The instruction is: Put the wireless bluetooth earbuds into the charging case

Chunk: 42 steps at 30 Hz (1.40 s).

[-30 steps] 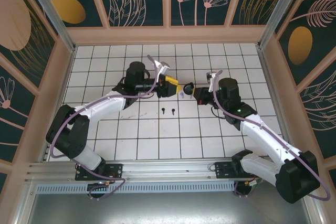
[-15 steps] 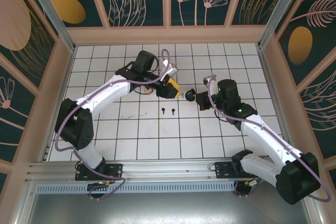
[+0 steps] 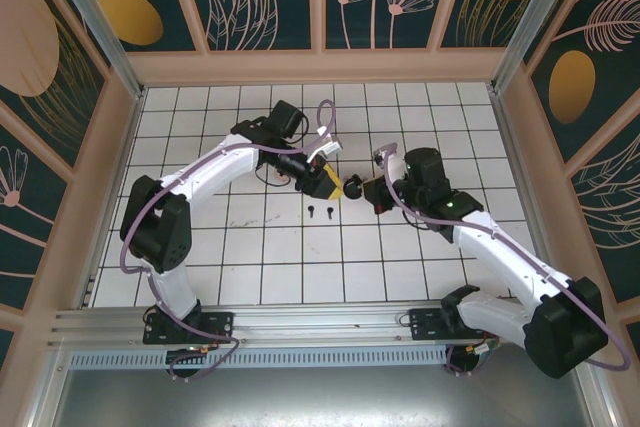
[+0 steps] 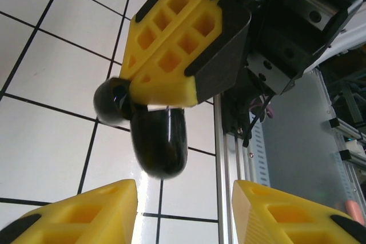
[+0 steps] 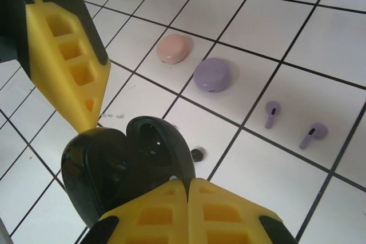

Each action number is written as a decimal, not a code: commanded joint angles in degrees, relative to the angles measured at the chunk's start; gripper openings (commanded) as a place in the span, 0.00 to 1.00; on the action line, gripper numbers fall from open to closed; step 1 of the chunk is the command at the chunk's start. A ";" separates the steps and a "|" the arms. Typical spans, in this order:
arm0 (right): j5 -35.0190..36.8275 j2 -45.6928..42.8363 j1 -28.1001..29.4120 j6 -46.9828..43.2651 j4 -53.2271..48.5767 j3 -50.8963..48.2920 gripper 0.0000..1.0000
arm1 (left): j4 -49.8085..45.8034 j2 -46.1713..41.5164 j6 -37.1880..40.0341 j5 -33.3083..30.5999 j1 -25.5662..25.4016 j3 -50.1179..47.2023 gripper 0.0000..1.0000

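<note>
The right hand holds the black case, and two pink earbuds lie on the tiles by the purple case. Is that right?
Not quite. The two earbuds on the tiles by the purple case are lilac, not pink, as the right wrist view shows. The right gripper does hold the black case.

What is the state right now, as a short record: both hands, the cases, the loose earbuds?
right hand: shut on the black case, whose lid is open
left hand: open, nothing between its fingers, close beside the black case
pink case: closed, on the table, next to the lilac case
lilac case: closed, on the table
lilac earbuds: two, loose on the table, apart
black earbuds: two, loose on the table
inside black case: too dark to tell
</note>
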 commanded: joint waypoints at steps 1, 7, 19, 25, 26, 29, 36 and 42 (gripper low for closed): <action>-0.48 1.18 1.35 -0.81 -0.27 2.96 0.00 | -1.91 1.53 1.93 2.56 -0.71 1.84 0.47; 1.23 2.77 4.51 -0.65 -0.07 4.07 0.00 | -1.61 1.89 1.98 2.57 -0.67 1.68 0.46; 2.48 2.91 5.28 0.21 0.70 4.34 0.00 | -0.95 1.79 2.07 2.59 -0.72 0.67 0.44; 2.17 2.70 5.24 0.65 0.89 4.73 0.00 | 1.00 1.54 1.19 2.24 -0.72 -0.38 0.43; 2.12 2.69 5.37 0.75 0.90 4.77 0.00 | 1.45 1.57 0.91 2.14 -0.66 -0.56 0.42; 2.04 2.32 5.45 0.93 0.90 4.87 0.00 | 2.68 1.40 0.18 1.81 -0.65 -0.92 0.40; 2.19 1.64 5.63 1.31 0.90 4.69 0.00 | 7.18 0.59 -2.64 0.99 -0.70 -2.66 0.32; 2.56 1.51 5.75 1.62 1.07 4.78 0.00 | 9.64 -0.11 -4.28 1.17 -0.72 -3.71 0.21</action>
